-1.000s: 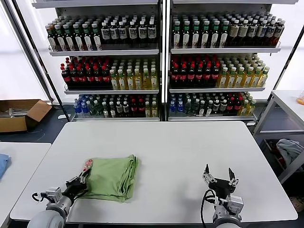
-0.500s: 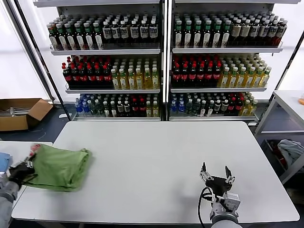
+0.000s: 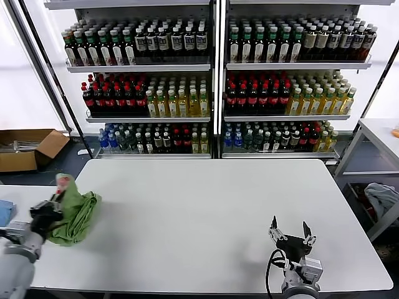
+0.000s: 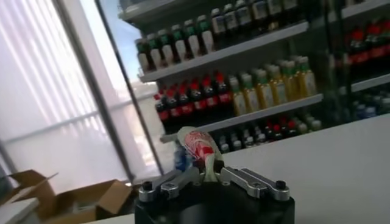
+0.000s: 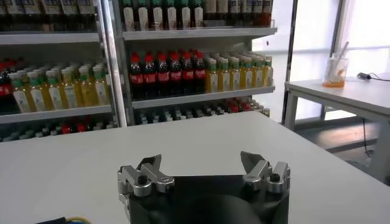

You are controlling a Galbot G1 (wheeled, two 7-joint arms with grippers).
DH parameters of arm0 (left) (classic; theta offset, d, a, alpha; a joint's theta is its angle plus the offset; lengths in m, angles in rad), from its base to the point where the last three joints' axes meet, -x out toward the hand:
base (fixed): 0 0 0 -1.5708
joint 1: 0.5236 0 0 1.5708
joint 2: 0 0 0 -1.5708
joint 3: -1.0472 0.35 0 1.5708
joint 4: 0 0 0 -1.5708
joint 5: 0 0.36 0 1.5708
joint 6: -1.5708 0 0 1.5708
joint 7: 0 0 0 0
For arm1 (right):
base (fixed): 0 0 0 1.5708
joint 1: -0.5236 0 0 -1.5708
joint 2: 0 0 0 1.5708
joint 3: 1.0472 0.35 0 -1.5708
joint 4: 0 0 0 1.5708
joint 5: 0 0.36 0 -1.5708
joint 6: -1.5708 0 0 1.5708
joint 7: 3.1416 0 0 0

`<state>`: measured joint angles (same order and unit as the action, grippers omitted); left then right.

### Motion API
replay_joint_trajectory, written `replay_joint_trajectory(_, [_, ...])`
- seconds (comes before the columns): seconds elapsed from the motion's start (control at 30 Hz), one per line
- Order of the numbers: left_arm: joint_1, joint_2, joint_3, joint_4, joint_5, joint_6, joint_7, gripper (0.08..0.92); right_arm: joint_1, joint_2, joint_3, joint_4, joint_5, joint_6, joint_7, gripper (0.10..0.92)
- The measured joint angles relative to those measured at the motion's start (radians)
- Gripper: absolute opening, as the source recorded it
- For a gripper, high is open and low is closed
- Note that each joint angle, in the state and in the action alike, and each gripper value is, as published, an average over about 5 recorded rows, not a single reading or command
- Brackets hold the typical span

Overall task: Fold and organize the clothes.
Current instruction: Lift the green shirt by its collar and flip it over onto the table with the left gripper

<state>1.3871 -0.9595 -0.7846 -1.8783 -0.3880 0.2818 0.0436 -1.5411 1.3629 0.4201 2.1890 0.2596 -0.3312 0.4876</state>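
Observation:
A light green shirt (image 3: 76,215) hangs bunched at the left edge of the white table (image 3: 206,212), its red-and-white logo patch uppermost. My left gripper (image 3: 50,212) is shut on the shirt's edge and holds it lifted off the table. In the left wrist view the pinched fabric with the red print (image 4: 198,149) stands up between the closed fingers of my left gripper (image 4: 207,173). My right gripper (image 3: 289,232) rests near the table's front right, open and with nothing in it; the right wrist view shows my right gripper (image 5: 204,170) with its jaws wide apart over bare table.
Shelves of bottles (image 3: 212,81) stand behind the table. A second white table (image 3: 19,199) adjoins on the left, with a blue cloth (image 3: 4,212) at its edge. A cardboard box (image 3: 28,149) lies on the floor at left. A pale bundle (image 3: 380,196) sits under the right-hand table.
My left gripper has carried the green shirt from the table's front left to its left edge and lifted it, so it now hangs bunched. The right arm has barely moved.

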Motion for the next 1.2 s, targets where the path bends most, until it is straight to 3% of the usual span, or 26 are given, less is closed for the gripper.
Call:
replay_joint_trajectory(0.27, [-0.028, -0.181, 0.311, -0.135, 0.14, 0.038, -0.042, 0.11, -0.049, 0.02, 0.04, 0.017, -0.014, 0.012, -0.002, 0.823])
replay_joint_trajectory(0.47, [-0.082, -0.303, 0.482, -0.086, 0.253, 0.059, -0.063, 0.11, -0.076, 0.039, 0.052, 0.02, -0.029, 0.018, -0.006, 0.823])
replay_joint_trajectory(0.73, [-0.163, -0.388, 0.595, -0.041, 0.297, 0.089, -0.083, 0.118, -0.075, 0.058, 0.048, 0.003, -0.049, 0.012, -0.012, 0.823])
replay_joint_trajectory(1.2, [-0.207, -0.469, 0.685, -0.064, 0.149, 0.055, -0.126, 0.495, -0.011, 0.052, -0.01, -0.053, -0.001, -0.033, -0.032, 0.823])
